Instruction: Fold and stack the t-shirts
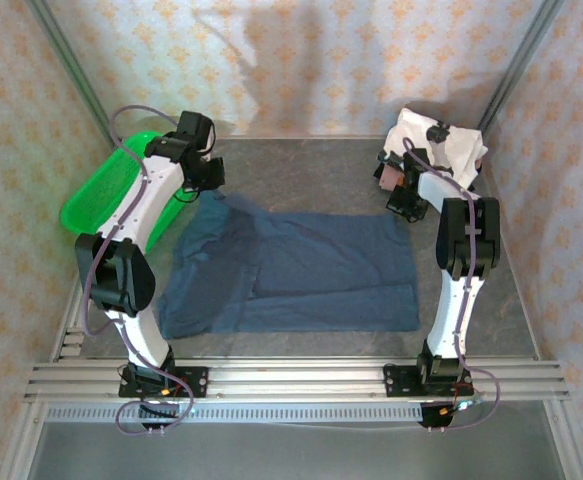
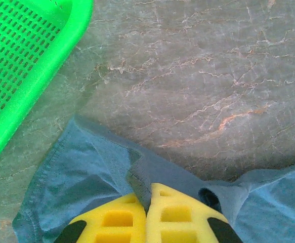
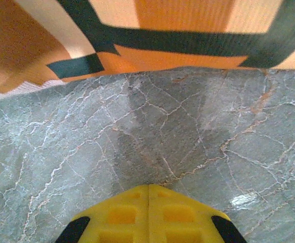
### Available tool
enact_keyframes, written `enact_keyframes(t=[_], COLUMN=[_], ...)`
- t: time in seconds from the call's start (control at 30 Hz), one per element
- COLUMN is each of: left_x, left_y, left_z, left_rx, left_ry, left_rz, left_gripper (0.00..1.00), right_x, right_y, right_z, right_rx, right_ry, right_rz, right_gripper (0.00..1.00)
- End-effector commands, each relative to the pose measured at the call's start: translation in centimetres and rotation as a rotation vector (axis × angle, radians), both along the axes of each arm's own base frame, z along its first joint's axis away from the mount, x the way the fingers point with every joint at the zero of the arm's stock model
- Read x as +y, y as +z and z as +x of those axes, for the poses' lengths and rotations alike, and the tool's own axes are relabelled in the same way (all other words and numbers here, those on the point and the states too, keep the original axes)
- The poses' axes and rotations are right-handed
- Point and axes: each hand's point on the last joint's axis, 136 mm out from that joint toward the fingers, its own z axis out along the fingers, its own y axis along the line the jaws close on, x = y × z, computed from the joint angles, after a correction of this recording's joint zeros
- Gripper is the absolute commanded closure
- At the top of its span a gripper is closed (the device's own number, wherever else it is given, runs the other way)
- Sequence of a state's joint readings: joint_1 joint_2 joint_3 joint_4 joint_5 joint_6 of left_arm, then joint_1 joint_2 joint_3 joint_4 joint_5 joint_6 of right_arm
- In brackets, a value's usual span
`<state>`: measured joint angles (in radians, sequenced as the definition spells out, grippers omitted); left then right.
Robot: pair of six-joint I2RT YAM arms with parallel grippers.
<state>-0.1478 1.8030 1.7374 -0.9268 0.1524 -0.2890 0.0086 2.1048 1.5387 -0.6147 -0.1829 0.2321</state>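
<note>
Limp and light, the blue shirt (image 1: 301, 270) lies spread on the bench (image 1: 301, 170), probably best pinched at hems or corners, as the left gripper (image 2: 146, 191) clamps its far-left edge; the right gripper (image 3: 149, 187) is clenched empty near the printed shirt (image 3: 177, 25).

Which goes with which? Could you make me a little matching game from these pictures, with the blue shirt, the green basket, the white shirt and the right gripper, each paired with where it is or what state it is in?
Things:
1. blue shirt
2. green basket
3. white shirt with black patches
4. right gripper

Descriptions:
A. bunched up in the far right corner of the table
B. shut, holding nothing
C. spread out in the middle
D. at the far left side

Pairs: 1-C, 2-D, 3-A, 4-B.
</note>
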Motion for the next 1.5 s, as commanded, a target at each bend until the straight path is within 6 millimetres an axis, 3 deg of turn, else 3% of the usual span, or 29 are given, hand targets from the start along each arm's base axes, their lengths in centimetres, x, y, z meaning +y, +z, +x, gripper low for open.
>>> enact_keyframes(t=[0.0, 0.23, 0.53, 0.57, 0.67, 0.73, 0.97, 1.33, 1.47], left_x=[0.7, 0.9, 1.0, 1.0, 0.9, 0.9, 1.2, 1.4, 1.4], left_y=[0.2, 1.1, 1.4, 1.4, 1.1, 1.1, 0.9, 0.6, 0.5], left_z=[-0.1, 0.0, 0.2, 0.1, 0.0, -0.1, -0.2, -0.2, -0.1], left_rx=[-0.01, -0.034, -0.039, -0.037, -0.028, -0.028, -0.022, -0.018, -0.016], left_ry=[0.013, 0.022, 0.02, 0.019, 0.016, 0.016, 0.018, 0.031, 0.032], left_rz=[-0.002, -0.029, -0.045, -0.047, -0.052, -0.052, -0.048, -0.05, -0.049], left_gripper=[1.0, 1.0, 1.0, 1.0, 1.0, 1.0, 1.0, 1.0, 1.0], right_x=[0.4, 0.8, 0.5, 0.4, -0.1, 0.0, -0.1, -0.9, -0.8], right_y=[0.7, 5.2, 6.0, 5.7, 4.0, 2.7, 0.1, -2.1, -2.8], right_z=[0.2, 1.7, 1.1, 1.0, -0.1, -0.7, -1.6, -2.6, -2.2], right_rx=[0.009, -0.096, -0.104, -0.092, -0.023, 0.01, 0.07, 0.135, 0.143], right_ry=[-0.007, -0.016, -0.022, -0.02, -0.003, 0.014, 0.018, 0.019, 0.018], right_rz=[-0.001, 0.03, 0.018, 0.013, -0.019, -0.017, -0.02, -0.072, -0.068], right_gripper=[1.0, 1.0, 1.0, 1.0, 0.69, 0.62, 0.62, 0.62, 0.67])
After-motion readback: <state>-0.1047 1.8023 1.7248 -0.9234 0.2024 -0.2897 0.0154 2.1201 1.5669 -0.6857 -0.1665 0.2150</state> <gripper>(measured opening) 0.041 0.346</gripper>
